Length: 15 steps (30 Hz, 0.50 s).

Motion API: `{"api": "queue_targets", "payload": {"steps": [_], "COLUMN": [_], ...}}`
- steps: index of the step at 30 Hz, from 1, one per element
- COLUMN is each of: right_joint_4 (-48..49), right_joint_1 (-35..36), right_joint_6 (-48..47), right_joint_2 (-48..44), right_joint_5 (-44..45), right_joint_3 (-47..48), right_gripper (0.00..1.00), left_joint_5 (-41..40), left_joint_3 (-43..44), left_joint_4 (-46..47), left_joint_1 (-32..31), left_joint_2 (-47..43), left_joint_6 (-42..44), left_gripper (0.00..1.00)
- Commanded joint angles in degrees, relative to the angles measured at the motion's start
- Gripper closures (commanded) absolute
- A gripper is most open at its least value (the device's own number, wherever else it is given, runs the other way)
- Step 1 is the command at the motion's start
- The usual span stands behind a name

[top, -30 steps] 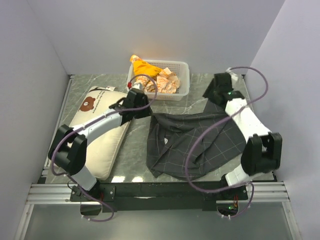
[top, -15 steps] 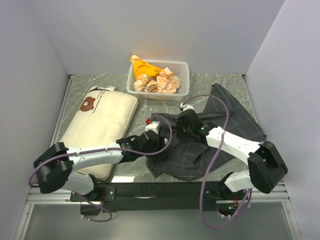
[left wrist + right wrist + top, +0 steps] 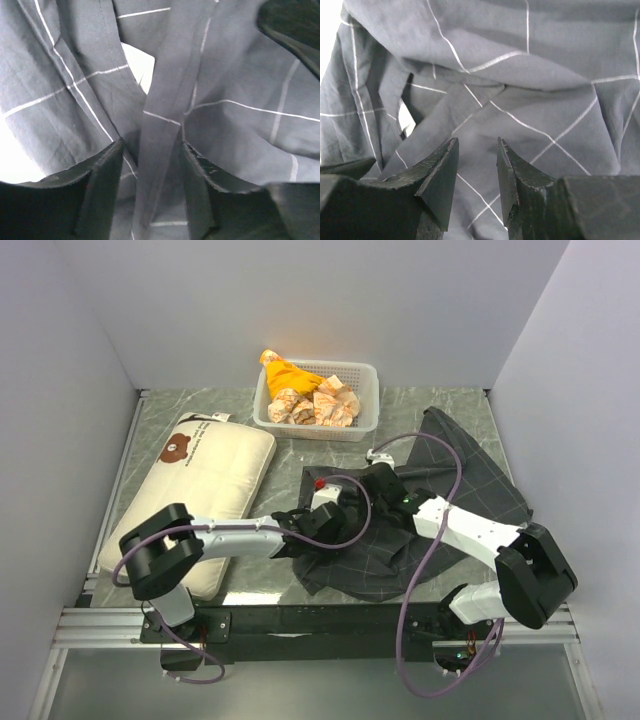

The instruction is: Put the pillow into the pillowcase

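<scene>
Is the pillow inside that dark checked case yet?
Not yet: the pillow lies uncovered, its bear face showing, to the left of the crumpled pillowcase.

Grey marble table (image 3: 160, 415): pillow (image 3: 205, 480), pillowcase (image 3: 470, 475), white basket (image 3: 366, 424) on it.

Your pillowcase (image 3: 460, 455) is thin dark cloth, matt and wrinkly, with thin pale lines on it. The pillow (image 3: 215, 475) is soft cream cloth, matt too. You can see a white plastic basket (image 3: 365, 410) full of little holes, with crumpled cloth bundles (image 3: 320, 400) in it. The tabletop (image 3: 285, 455) looks like grey stone, smooth and shiny. The left tool (image 3: 150, 150) and right tool (image 3: 477, 145) have black matt fingers, rough along the edges. The front rail (image 3: 320, 620) is metal.
</scene>
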Motion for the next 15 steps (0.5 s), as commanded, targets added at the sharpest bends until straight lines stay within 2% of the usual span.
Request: {"api": "queue_targets", "payload": {"steps": [1, 5, 8, 15], "right_joint_4": [1.15, 1.24, 1.24, 1.94], "right_joint_1": [-0.16, -0.25, -0.25, -0.16], "right_joint_6": [2.13, 1.78, 1.60, 2.48], "right_joint_2": [-2.63, -3.07, -2.45, 0.00], "right_joint_5": [0.86, 0.42, -0.72, -4.15], "right_joint_3": [-1.55, -1.38, -0.41, 2.58], "right_gripper": [0.57, 0.57, 0.55, 0.44], "left_joint_5": [-3.33, -4.83, -4.75, -1.94], "left_joint_3": [3.26, 1.16, -0.86, -6.93], "left_joint_4": [-0.13, 0.65, 1.53, 5.05], "left_joint_1": [-0.32, -0.32, -0.41, -0.32], "left_joint_2": [2.05, -0.49, -3.92, -14.19], "left_joint_6": [1.26, -0.33, -1.47, -4.28], "left_gripper": [0.51, 0.87, 0.99, 0.99]}}
